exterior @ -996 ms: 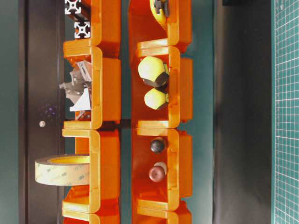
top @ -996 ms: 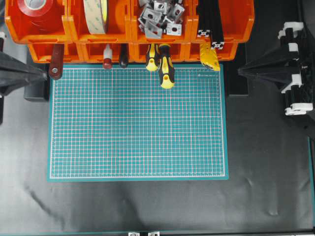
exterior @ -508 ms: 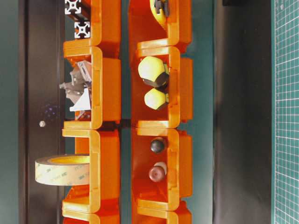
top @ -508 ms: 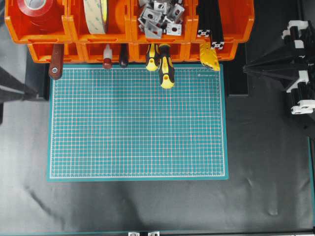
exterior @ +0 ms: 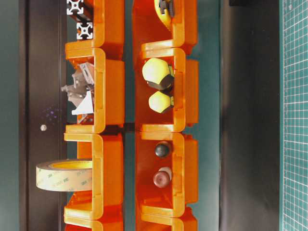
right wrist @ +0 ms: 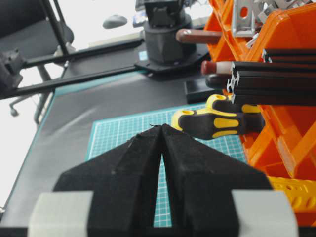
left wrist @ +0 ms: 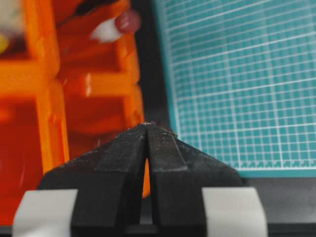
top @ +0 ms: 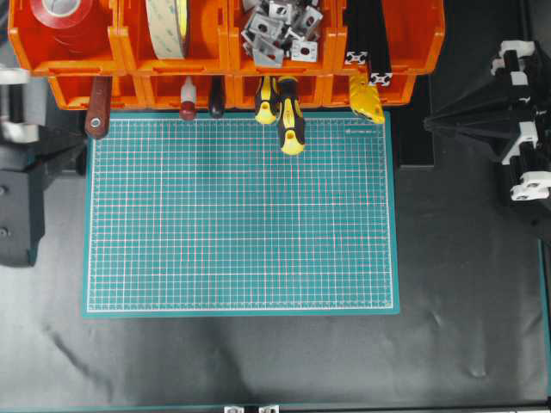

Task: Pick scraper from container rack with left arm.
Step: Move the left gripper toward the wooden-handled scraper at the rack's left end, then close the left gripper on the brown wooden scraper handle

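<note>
The scraper [top: 97,107] hangs out of the lower far-left bin of the orange container rack [top: 129,52]; its reddish-brown handle with the hole points at the green mat. The handle also shows in the right wrist view [right wrist: 200,35]. My left gripper [top: 76,143] lies just left of the mat's far-left corner, close to the handle's end, apart from it. In the left wrist view the left gripper [left wrist: 147,124] is shut and empty in front of an orange bin [left wrist: 98,103]; the scraper is not clear there. My right gripper [top: 430,126] is shut and empty, right of the mat [right wrist: 160,127].
Two yellow-and-black screwdrivers [top: 288,116] and a red-knobbed tool [top: 187,107] stick out of the lower bins. The upper bins hold tape rolls [top: 168,26], metal brackets [top: 280,30] and black profiles [top: 370,39]. The green cutting mat [top: 241,215] covers the table's middle.
My left arm has come down slightly, and its gripper still lies beside the mat's far-left corner. The right arm has shifted slightly right.
</note>
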You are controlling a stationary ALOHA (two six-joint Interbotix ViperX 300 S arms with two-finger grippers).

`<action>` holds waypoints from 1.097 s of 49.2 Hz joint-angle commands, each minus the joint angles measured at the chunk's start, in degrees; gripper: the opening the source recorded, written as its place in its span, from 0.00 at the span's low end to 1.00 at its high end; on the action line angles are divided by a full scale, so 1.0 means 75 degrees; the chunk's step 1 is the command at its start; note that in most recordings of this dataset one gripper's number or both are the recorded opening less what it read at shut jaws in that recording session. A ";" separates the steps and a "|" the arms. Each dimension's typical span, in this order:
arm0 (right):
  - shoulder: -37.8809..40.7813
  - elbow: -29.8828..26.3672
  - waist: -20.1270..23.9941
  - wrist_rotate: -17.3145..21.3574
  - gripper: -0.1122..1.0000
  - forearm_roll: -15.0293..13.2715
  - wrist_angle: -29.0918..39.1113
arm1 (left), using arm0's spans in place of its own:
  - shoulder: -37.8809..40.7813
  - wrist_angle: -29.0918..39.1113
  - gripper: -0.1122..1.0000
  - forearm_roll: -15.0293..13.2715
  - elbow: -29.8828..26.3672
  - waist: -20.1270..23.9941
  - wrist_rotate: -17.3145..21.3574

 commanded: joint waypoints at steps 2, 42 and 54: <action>0.0023 -0.0258 0.0012 0.0012 0.10 0.0023 0.0023 | 0.0281 0.0773 0.10 0.0480 0.0059 -0.0574 -0.0891; -0.0176 -0.0270 0.0012 0.0012 0.10 0.0023 0.0281 | 0.0762 0.0012 0.53 0.1688 0.0902 -0.0375 -0.1430; -0.0199 -0.0270 0.0012 0.0012 0.10 0.0012 0.0387 | 0.0961 -0.0738 0.92 0.1664 0.1219 0.0305 -0.1477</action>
